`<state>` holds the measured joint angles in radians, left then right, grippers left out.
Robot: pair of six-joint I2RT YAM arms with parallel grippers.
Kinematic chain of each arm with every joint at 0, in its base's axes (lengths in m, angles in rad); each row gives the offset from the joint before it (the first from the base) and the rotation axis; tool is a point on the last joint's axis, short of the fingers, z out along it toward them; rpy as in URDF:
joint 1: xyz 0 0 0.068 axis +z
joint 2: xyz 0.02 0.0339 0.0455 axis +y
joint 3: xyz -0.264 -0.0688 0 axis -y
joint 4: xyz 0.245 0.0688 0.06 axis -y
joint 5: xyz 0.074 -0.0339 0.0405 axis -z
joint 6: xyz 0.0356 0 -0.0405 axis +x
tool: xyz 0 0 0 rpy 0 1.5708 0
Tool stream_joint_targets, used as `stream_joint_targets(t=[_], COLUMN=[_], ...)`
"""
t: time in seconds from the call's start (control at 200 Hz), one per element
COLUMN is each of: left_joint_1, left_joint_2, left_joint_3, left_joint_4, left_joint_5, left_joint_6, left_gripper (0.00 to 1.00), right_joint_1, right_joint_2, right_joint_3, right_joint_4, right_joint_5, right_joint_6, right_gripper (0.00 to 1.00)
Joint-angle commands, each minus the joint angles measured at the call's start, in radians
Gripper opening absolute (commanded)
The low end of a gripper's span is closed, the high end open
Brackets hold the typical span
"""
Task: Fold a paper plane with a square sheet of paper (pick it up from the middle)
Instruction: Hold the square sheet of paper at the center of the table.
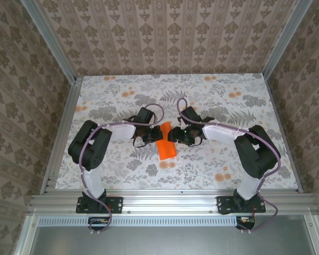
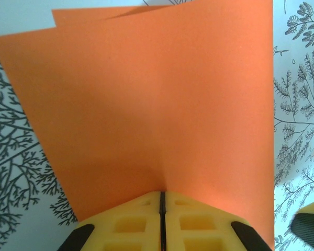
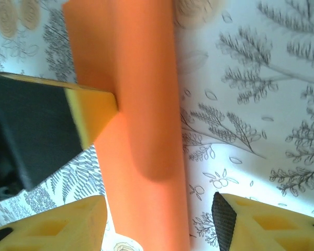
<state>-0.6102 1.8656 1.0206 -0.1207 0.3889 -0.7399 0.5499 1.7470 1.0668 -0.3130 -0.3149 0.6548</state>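
A: Top view first; the orange sheet [image 1: 166, 143] sits mid-table between the two grippers, folded into a narrow strip; its long axis runs from the arms' side towards the back wall, with the far end leaning a touch left.
B: Both ends look blunt and square from up here; bright flat orange against the grey-leaf table [image 1: 212, 101].
A: From the left wrist it looks far broader; two layers, the rear one peeking out at the top left corner, edges crisp.
B: The left gripper [image 2: 162, 197] is clamped tight on that sheet; yellow fingers [image 2: 131, 222] pressed together, paper rising straight out of the seam.
A: The right gripper [image 3: 159, 205] has its jaws well apart; the strip's end sits between them, closer to the one on the left of that view; whether it touches, I cannot tell.
B: The right wrist camera also catches a yellow fingertip of the left gripper against the strip's side.
A: Poses now; left arm [image 1: 90, 149] and right arm [image 1: 252, 151] both fold at the elbow; forearms reach inward, wrists facing each other across the paper.
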Motion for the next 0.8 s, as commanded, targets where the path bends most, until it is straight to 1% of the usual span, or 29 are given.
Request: stream_joint_targets(t=[0.0, 0.16, 0.39, 0.455, 0.55, 0.605, 0.67, 0.73, 0.795], left_joint_1=[-0.008, -0.008, -0.008, -0.008, -0.008, -0.006, -0.002, 0.003, 0.009], left_joint_2=[0.032, 0.03, 0.026, 0.02, 0.002, -0.014, -0.038, -0.061, -0.092], left_joint_3=[0.009, 0.017, 0.03, 0.032, 0.038, 0.044, 0.052, 0.055, 0.052], left_joint_4=[-0.06, -0.06, -0.06, -0.059, -0.056, -0.061, -0.072, -0.08, -0.089], left_joint_5=[-0.018, -0.015, -0.012, -0.008, -0.005, -0.008, -0.019, -0.032, -0.055], left_joint_6=[0.031, 0.029, 0.018, 0.013, 0.009, 0.004, -0.003, -0.011, -0.02], left_gripper=[0.09, 0.09, 0.09, 0.09, 0.11, 0.16, 0.28, 0.37, 0.43], right_joint_1=[-0.001, -0.001, -0.002, -0.003, -0.005, -0.008, -0.011, -0.016, -0.022], right_joint_2=[0.062, 0.144, 0.206, 0.214, 0.221, 0.218, 0.216, 0.214, 0.214], right_joint_3=[0.088, 0.167, 0.218, 0.222, 0.215, 0.204, 0.189, 0.176, 0.163], right_joint_4=[-0.121, -0.152, -0.156, -0.159, -0.156, -0.15, -0.139, -0.131, -0.125], right_joint_5=[0.054, 0.031, 0.033, 0.034, 0.038, 0.045, 0.047, 0.056, 0.058], right_joint_6=[-0.125, -0.178, -0.203, -0.207, -0.203, -0.197, -0.189, -0.177, -0.17], right_gripper=[0.59, 0.59, 0.53, 0.5, 0.43, 0.39, 0.36, 0.35, 0.35])
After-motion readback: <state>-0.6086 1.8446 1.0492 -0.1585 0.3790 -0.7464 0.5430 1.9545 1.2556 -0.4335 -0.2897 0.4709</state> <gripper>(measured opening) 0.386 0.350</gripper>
